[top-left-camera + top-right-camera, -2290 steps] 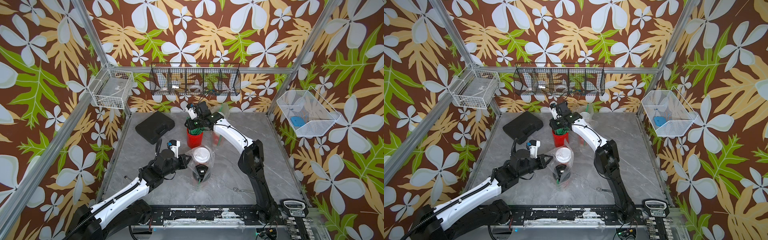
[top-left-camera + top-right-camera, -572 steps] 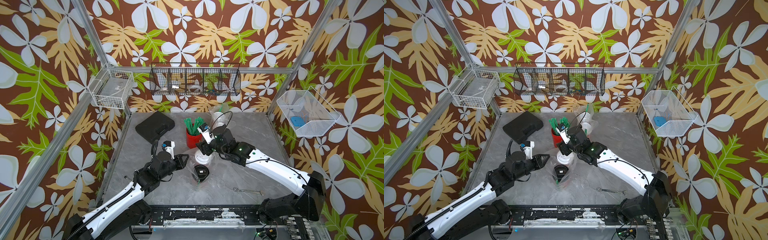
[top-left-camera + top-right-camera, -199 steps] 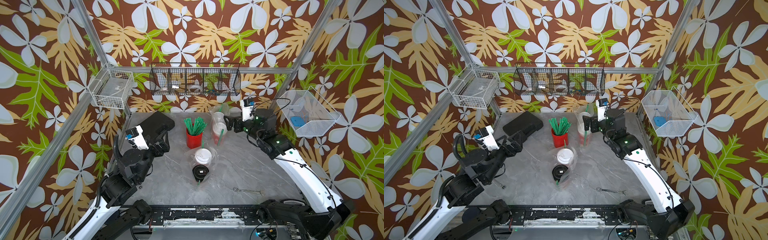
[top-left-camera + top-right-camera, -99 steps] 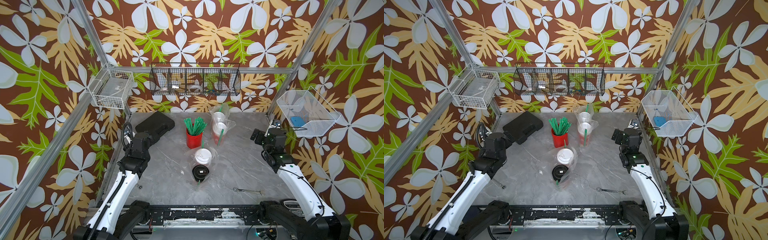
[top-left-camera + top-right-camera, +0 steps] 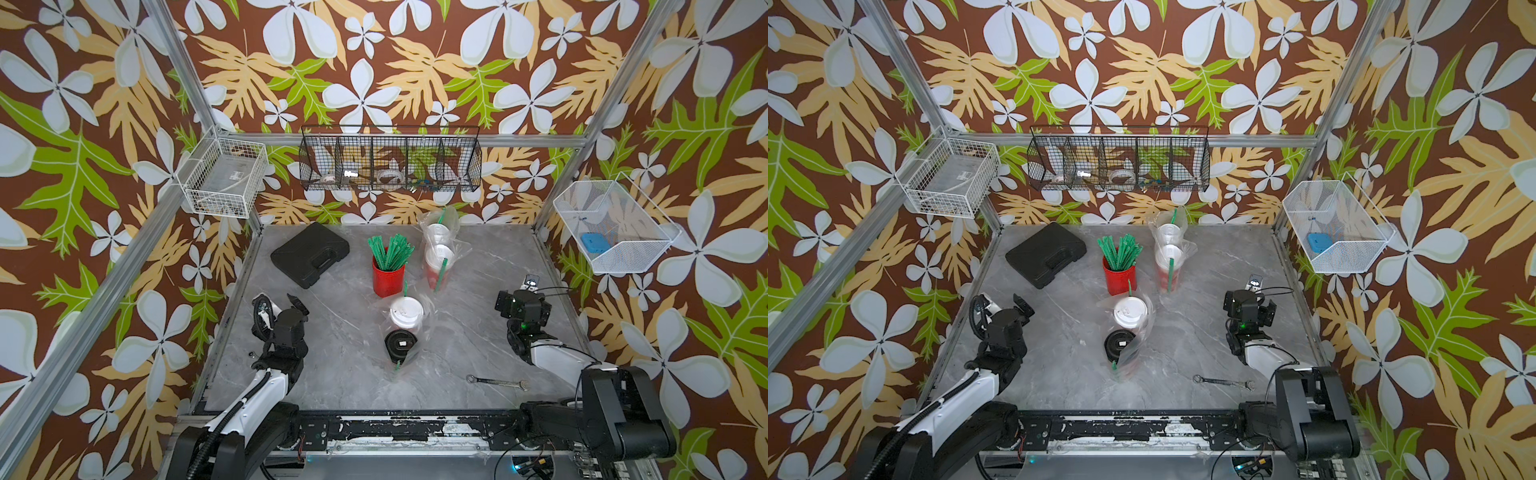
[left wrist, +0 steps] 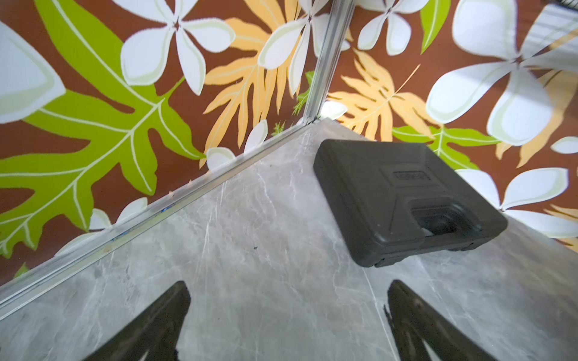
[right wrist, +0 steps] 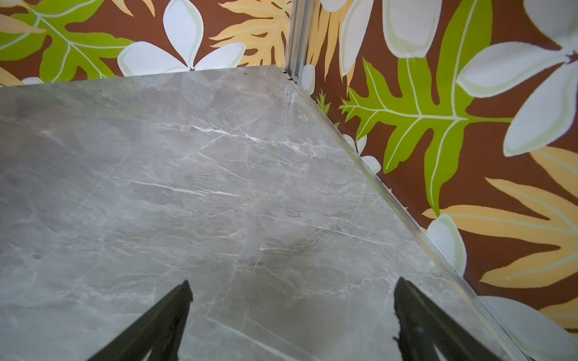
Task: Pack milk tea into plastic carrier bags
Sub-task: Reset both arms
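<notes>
Left hand (image 6: 289, 284), jaws wide, near black case (image 6: 375, 200); label (image 6: 410, 176) illegible.

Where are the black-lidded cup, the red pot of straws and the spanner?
black-lidded cup (image 5: 400, 344), in a top view, middle of its black lid.
red pot of straws (image 5: 388, 281), in a top view, its red wall.
spanner (image 5: 496, 381), in a top view, its shaft.

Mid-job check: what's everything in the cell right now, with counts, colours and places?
rear bag: one, clear, rear centre
front bag: one, clear, middle
white-lidded cups: three, two in rear bag, one in front bag
black-lidded cup: one, in front bag
straw pot: one, red, green straws, beside rear bag
case: one, black, rear left
wrench: one, silver, front right
wire baskets: three, two white, one black, on walls
left gripper: black, open, empty, left edge
right gripper: black, open, empty, right edge
</notes>
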Robot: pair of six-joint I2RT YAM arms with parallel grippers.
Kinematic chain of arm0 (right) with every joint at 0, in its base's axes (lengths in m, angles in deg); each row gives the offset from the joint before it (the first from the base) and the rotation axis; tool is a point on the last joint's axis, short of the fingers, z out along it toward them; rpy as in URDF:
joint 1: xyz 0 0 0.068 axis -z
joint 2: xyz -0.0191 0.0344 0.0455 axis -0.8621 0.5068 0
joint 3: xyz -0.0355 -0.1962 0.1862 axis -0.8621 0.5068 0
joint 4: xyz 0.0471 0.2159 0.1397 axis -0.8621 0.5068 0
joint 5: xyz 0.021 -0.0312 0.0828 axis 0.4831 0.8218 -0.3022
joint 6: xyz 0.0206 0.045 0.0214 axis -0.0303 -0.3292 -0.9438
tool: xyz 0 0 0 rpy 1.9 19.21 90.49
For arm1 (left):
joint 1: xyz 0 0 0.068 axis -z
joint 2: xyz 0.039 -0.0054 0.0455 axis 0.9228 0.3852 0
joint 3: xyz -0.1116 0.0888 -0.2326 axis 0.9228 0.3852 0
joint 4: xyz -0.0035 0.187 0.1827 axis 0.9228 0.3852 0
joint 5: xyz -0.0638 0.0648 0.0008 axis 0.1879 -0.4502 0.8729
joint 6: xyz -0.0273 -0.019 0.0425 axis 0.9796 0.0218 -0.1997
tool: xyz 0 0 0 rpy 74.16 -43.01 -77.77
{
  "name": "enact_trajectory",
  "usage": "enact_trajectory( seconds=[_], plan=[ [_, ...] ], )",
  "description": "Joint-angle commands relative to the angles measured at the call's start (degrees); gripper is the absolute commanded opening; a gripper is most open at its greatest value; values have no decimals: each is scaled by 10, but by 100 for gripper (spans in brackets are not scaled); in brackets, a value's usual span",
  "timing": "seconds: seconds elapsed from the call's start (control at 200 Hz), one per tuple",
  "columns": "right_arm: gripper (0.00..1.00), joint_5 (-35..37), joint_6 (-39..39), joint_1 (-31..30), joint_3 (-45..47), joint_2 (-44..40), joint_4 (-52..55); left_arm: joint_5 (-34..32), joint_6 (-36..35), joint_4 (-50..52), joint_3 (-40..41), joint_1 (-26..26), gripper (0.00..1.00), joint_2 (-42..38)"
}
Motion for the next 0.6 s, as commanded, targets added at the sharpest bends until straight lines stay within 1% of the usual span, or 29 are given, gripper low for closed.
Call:
enact_trajectory(
  seconds=[0.0, 0.065, 0.11, 0.14, 0.2, 0.265, 0.305, 0.37, 0.42, 0.46, 0.486, 0.511, 0.536, 0.576, 0.596],
  plan=[
    [100, 11, 20, 0, 29, 20, -158, 25, -89, -141, 20, -1, 100, 10],
    [100, 5, 26, 0, 50, 42, -218, 35, -98, -165, 32, -1, 100, 36],
    [100, -1, 28, 0, 55, 60, -244, 49, -105, -202, 47, -1, 100, 55],
    [100, -5, 35, -5, 48, 64, -236, 54, -113, -237, 53, 0, 100, 66],
    [100, -28, 49, -7, 43, 71, -236, 76, -118, -249, 56, 1, 100, 68],
    [100, -39, 53, -7, 50, 69, -247, 85, -137, -336, 77, 1, 100, 86],
    [100, -50, 57, -7, 64, 67, -268, 90, -148, -367, 84, 1, 100, 100],
    [100, -61, 61, -7, 92, 75, -321, 98, -153, -423, 91, 1, 100, 137],
    [99, -58, 67, -8, 110, 96, -383, 121, -159, -468, 96, 1, 100, 171],
    [100, -63, 67, -9, 103, 88, -355, 134, -177, -506, 95, 2, 100, 199],
    [100, -69, 64, -8, 97, 84, -335, 151, -178, -496, 91, 2, 100, 203],
    [100, -69, 67, -8, 99, 91, -351, 161, -174, -479, 87, 2, 100, 207],
    [100, -68, 71, -9, 101, 94, -359, 156, -173, -484, 83, 1, 100, 222],
    [100, -69, 66, -9, 96, 87, -338, 143, -185, -525, 77, 2, 100, 253],
    [100, -69, 66, -9, 97, 88, -344, 147, -185, -515, 69, 2, 100, 251]
  ],
)
